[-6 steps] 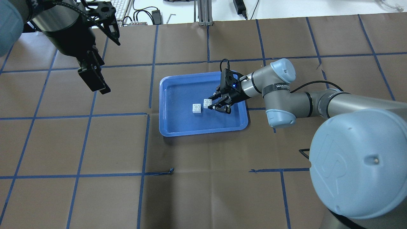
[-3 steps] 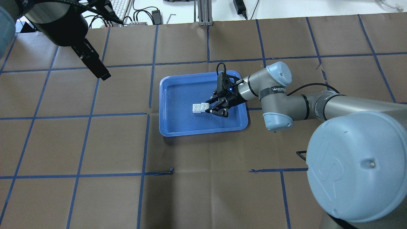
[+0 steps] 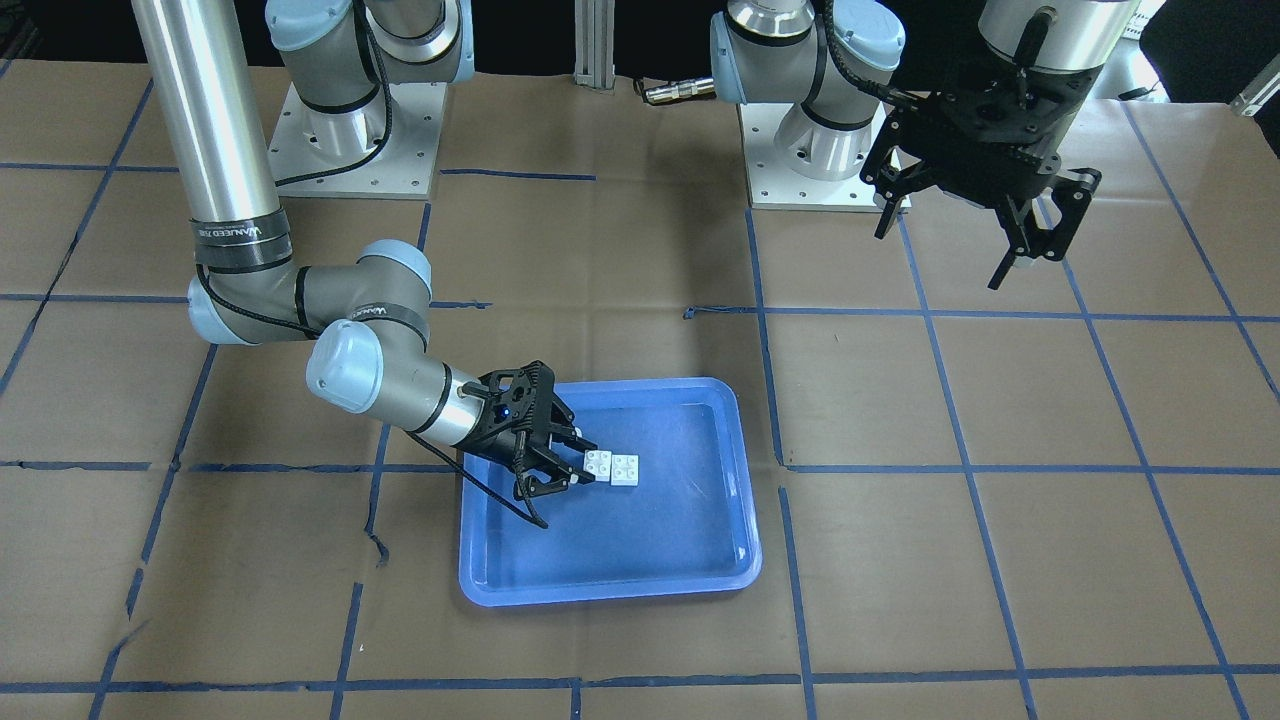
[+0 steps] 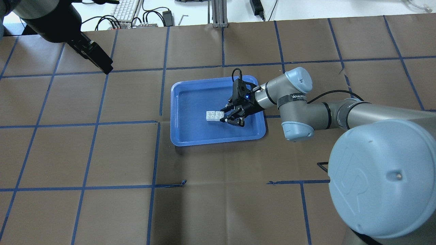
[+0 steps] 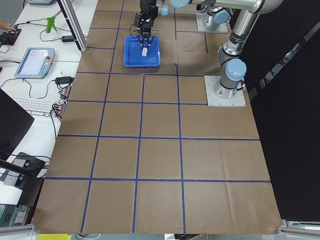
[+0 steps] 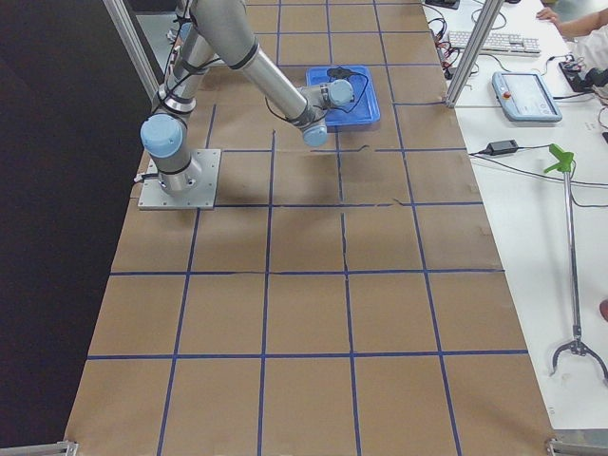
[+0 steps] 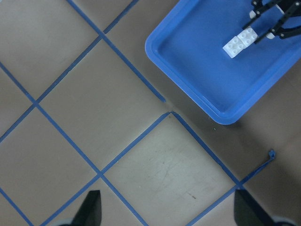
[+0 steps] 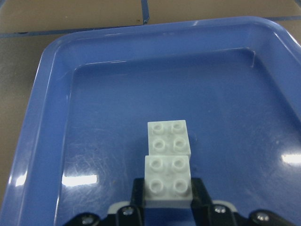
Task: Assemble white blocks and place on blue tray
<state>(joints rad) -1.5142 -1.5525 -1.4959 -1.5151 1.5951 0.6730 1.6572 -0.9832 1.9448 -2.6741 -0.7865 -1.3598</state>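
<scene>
While your right tool reaches low into the large rectangular blue plastic tray, its fingers are closed on one tiny white square studded plastic brick. That brick touches the second white studded brick, which lies on the tray's bottom. Your left tool hangs spread wide and empty, well apart, above the brown paper-covered tabletop.

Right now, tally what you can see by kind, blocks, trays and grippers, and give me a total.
white blocks: 2, side by side in the tray
blue tray: 1
grippers: 2, the right gripper at the nearer block, the left gripper raised away from the tray
Total: 5
</scene>
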